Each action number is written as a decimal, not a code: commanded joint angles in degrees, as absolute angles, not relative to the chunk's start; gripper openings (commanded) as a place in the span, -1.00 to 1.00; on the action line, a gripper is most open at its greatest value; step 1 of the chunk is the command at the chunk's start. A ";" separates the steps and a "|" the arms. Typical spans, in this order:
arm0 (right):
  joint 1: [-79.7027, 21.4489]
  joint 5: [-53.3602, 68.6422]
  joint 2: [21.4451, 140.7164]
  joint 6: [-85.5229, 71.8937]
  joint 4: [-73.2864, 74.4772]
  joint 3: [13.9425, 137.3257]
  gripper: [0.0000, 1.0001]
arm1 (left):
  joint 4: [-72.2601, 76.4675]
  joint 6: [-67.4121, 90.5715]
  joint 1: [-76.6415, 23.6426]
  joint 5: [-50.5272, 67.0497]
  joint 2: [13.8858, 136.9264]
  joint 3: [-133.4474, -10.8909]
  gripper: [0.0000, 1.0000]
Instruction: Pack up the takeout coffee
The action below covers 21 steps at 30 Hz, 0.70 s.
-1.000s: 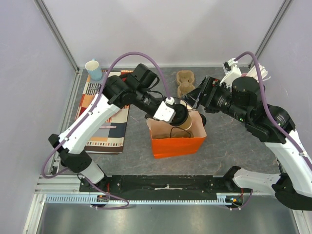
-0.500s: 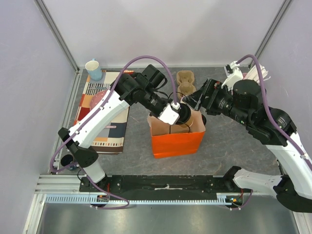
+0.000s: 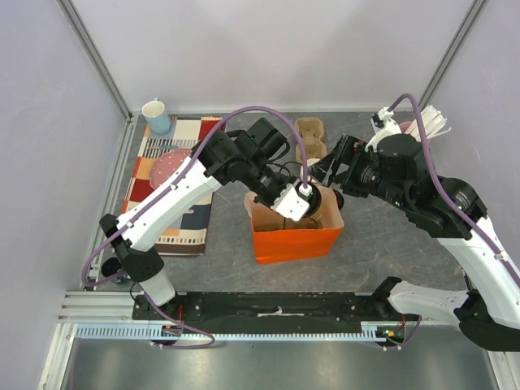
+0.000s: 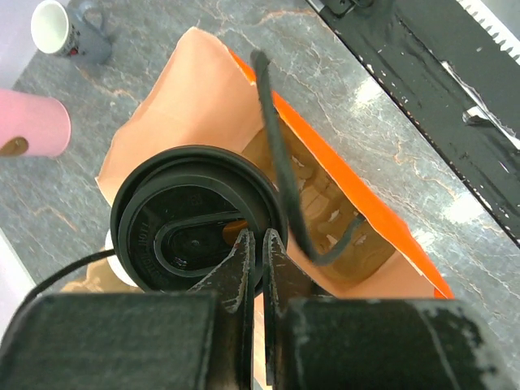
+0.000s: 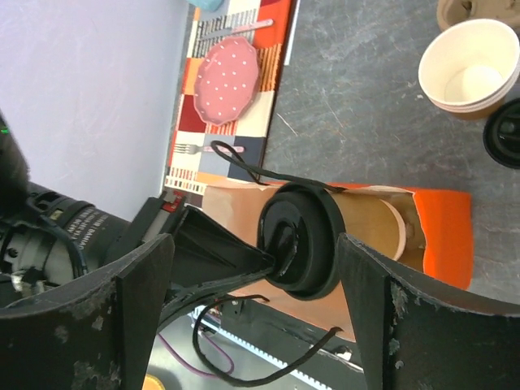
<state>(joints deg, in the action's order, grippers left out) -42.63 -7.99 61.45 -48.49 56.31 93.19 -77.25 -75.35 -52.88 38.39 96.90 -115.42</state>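
The takeout coffee [image 5: 370, 231], a brown kraft cup with a black lid [image 4: 191, 236], hangs tilted in the mouth of the orange paper bag [image 3: 296, 237]. My left gripper [image 4: 255, 244] is shut on the lid's rim and holds the cup over the bag's opening [image 4: 325, 203]. In the top view the left gripper [image 3: 311, 197] covers most of the cup [image 3: 325, 199]. My right gripper [image 5: 253, 244] is open wide, with its fingers short of the cup and not touching it. In the top view the right gripper [image 3: 329, 175] sits at the bag's back right edge.
A stack of lidless paper cups [image 5: 471, 73] and a loose black lid [image 5: 508, 134] stand behind the bag. A cardboard cup carrier [image 3: 309, 136] lies at the back. At left a patterned placemat [image 3: 175, 203] carries a pink plate [image 3: 169, 166]; a blue mug [image 3: 156, 115] stands behind it. The bag's black handles [image 4: 276, 154] arch over its opening.
My left arm has moved only slightly and still holds the cup at the bag's mouth. My right gripper has shifted slightly and stays open beside the bag.
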 commanded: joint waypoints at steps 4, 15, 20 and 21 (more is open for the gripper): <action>-42.54 -13.78 61.96 -53.43 61.61 93.78 0.67 | -87.98 -67.41 -54.58 31.74 97.47 -115.23 -0.95; -42.54 -16.79 63.02 -63.01 70.31 91.76 0.47 | -87.98 -66.09 -58.45 24.43 100.19 -113.73 -0.95; -42.54 -15.21 62.58 -61.27 69.61 91.85 0.39 | -86.49 -64.69 -58.36 26.18 99.14 -114.87 -0.96; -42.54 -14.07 62.32 -60.65 69.52 91.93 0.37 | -86.14 -64.25 -58.36 26.45 98.79 -114.96 -0.95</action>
